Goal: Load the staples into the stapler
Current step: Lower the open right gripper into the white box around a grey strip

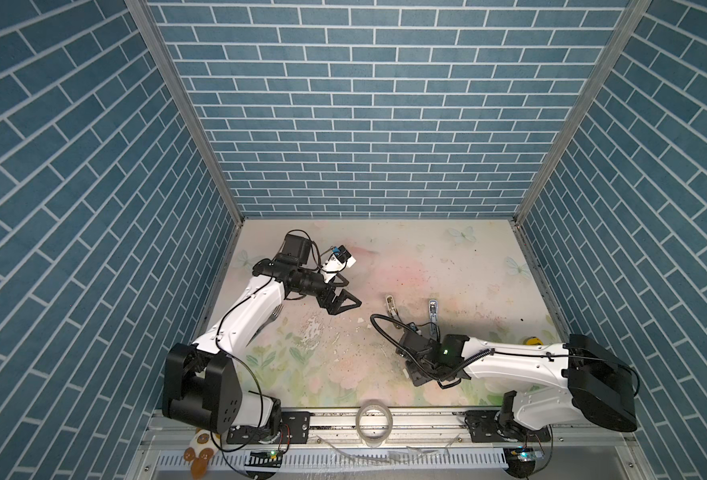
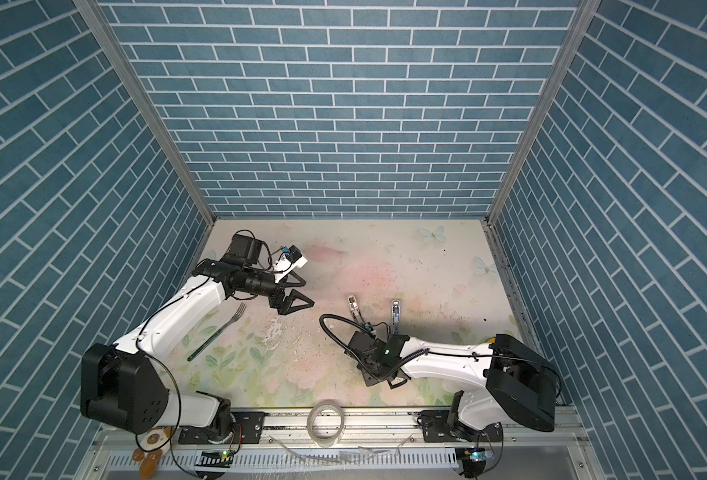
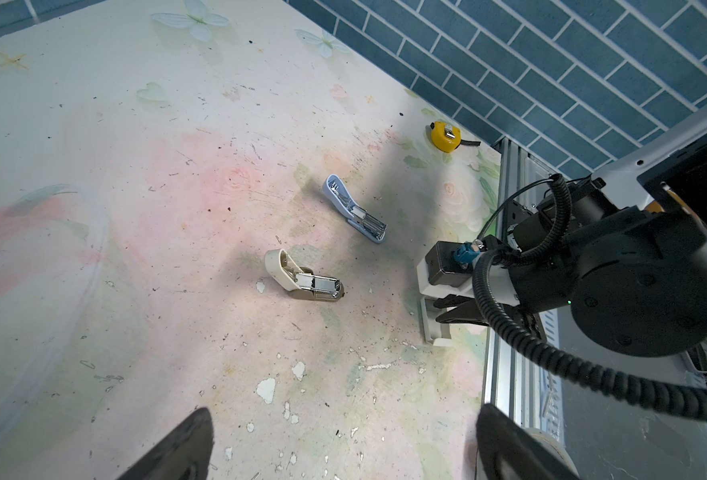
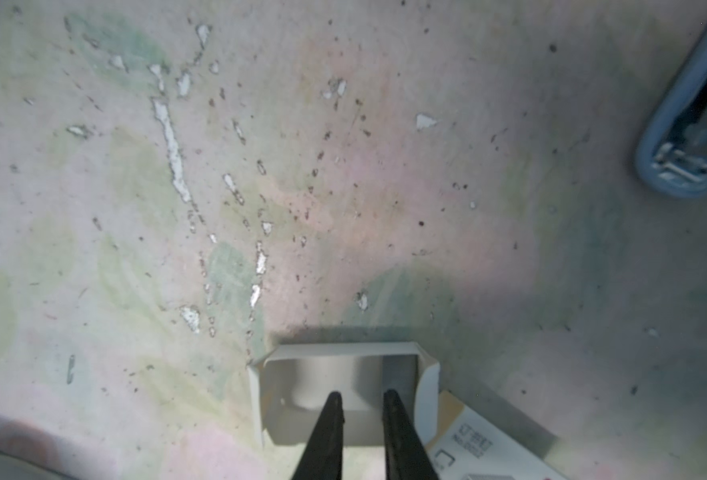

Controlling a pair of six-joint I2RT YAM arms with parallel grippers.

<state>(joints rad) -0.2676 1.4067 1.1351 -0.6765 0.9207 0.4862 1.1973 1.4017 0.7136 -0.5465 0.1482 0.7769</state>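
**Status: staple load**

**Done:**
- 2 staplers, blue stapler & beige stapler, lie hinged open on table, magazines exposed.
- Staple box is apart. White inner tray is out of printed sleeve. Sleeve sits just beside tray, both on table at front-R, apart from both staplers.

**R gripper**: tips down inside tray, jaws drawn close w/ narrow gap. Grey patch along 1 tray wall beside a finger. View is too close & dim to tell if that is staples, or if anything is pinched.

**L gripper**: jaws spread wide, empty. Hovers above table on beige stapler's side, touching nothing.

**Left to do (my est.):** lift 1 strip, carry to a magazine, seat it, shut lid. Approx. 1/3 through.
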